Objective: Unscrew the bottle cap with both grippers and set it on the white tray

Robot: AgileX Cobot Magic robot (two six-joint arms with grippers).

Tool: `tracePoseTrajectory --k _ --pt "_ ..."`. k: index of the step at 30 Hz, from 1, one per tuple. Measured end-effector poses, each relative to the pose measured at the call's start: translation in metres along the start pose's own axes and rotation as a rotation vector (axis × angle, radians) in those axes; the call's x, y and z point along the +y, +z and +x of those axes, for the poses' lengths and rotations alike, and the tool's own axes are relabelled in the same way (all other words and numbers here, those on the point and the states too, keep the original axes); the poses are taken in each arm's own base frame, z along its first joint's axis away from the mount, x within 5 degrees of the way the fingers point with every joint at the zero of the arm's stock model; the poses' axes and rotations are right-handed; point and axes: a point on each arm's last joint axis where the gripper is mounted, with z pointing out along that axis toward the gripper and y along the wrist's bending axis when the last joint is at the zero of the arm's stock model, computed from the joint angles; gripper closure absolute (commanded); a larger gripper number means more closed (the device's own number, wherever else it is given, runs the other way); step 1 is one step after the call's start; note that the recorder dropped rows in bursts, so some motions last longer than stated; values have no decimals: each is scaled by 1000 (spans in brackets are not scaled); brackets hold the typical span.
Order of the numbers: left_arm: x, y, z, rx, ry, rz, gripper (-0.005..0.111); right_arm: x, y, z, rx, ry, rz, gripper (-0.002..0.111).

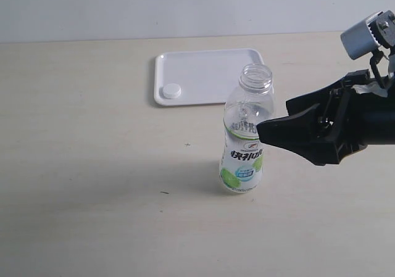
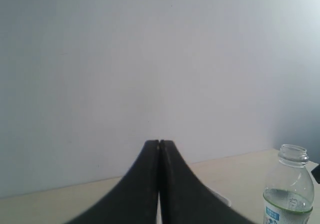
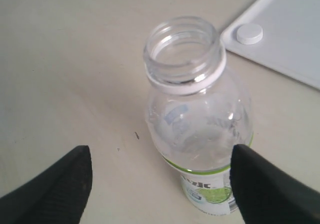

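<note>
The clear bottle [image 1: 247, 135] [image 3: 200, 119] stands upright on the table with its neck open and a white ring below the thread. The white bottle cap [image 1: 171, 91] [image 3: 249, 33] lies on the white tray [image 1: 210, 67] [image 3: 295, 29], near its front left corner. My right gripper [image 1: 274, 119] [image 3: 161, 154] is open just right of the bottle at label height, one finger close to its side and nothing held. My left gripper [image 2: 159, 143] is shut with nothing in it, faces the wall, and is out of the exterior view. The bottle [image 2: 289, 189] shows off to its side.
A pale wooden table [image 1: 92, 166] carries everything, and a plain white wall [image 1: 185, 5] rises behind it. The tray lies behind the bottle, toward the wall. The right arm's grey-white block [image 1: 364, 36] sits at the far right edge.
</note>
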Motion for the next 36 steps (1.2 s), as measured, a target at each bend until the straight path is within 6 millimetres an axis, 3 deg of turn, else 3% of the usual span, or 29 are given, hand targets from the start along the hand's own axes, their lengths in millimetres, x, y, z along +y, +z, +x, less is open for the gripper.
tracePoseTrajectory --k 10,23,29,36 --pt "0 -4 6 64 38 -4 107 0 0 0 0 0 -2 36" --pt "19 -11 25 238 -136 -381 107 0 0 0 0 0 -2 36" --pt "22 -18 41 438 -61 -444 107 0 0 0 0 0 -2 36" --pt "21 -20 44 479 -60 -447 107 0 0 0 0 0 -2 36"
